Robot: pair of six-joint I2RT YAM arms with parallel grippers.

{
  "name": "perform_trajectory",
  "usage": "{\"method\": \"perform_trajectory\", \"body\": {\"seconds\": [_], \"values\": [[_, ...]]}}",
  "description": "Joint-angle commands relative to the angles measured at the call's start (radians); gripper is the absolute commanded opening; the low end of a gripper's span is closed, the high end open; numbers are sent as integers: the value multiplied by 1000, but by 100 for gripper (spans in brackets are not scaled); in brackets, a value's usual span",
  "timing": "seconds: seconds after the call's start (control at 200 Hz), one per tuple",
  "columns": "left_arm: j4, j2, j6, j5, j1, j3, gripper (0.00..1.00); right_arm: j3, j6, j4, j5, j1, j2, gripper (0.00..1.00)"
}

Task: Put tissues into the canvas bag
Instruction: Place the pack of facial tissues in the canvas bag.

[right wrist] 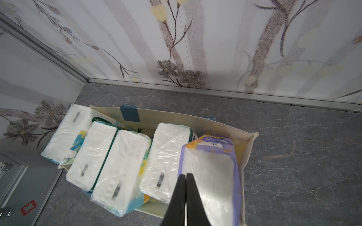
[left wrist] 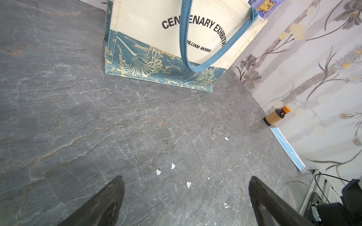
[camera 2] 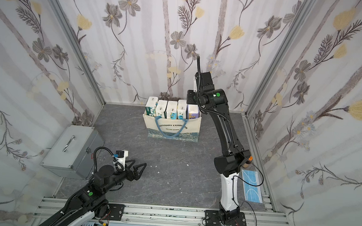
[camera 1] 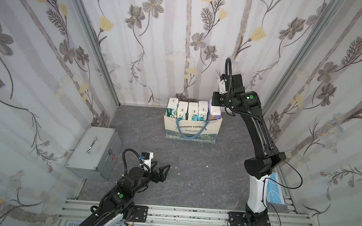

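Observation:
The cream canvas bag (camera 1: 211, 128) (camera 2: 193, 127) stands near the back wall with its blue handle hanging down the front. Several tissues (camera 1: 192, 112) (right wrist: 125, 160) stand on end inside it in a row, tops poking above the rim. A lavender pack (camera 1: 215, 114) (right wrist: 213, 172) is at the row's right end. My right gripper (right wrist: 185, 174) is shut and empty, over that pack's top beside the neighbouring white pack; I cannot tell if it touches. My left gripper (camera 1: 161, 166) (left wrist: 186, 178) is open and empty, low over the grey floor well in front of the bag (left wrist: 137, 19).
A silver metal case (camera 1: 95, 151) lies at the left wall beside the left arm. A flat blue mask packet (camera 2: 252, 186) and a small brown bottle (left wrist: 276, 116) sit along the right wall. Small white scraps (left wrist: 158, 171) dot the floor. An aluminium rail (camera 1: 190, 214) runs across the front.

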State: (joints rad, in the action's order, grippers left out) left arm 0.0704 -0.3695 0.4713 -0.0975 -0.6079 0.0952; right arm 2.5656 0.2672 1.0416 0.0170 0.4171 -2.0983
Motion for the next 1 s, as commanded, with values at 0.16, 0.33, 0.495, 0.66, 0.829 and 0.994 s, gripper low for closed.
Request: {"method": "perform_trajectory", "body": {"seconds": [0.16,0.33,0.495,0.66,0.829,0.994], "values": [[2,9,2,7,0,8,100,4,1,-45,51,-24,-65,3],[-1,17,2,7,0,8,100,4,3,-26,33,-26,-97,4],[0,15,2,5,0,8,100,3,4,-5,3,-23,-120,4],[0,14,1,8,0,6,100,4,17,-34,-33,-2,-78,4],[6,12,4,9,0,5,100,-72,-66,-210,-214,68,-5,13],[5,11,4,4,0,6,100,-112,37,-334,-325,83,-32,14]]}}
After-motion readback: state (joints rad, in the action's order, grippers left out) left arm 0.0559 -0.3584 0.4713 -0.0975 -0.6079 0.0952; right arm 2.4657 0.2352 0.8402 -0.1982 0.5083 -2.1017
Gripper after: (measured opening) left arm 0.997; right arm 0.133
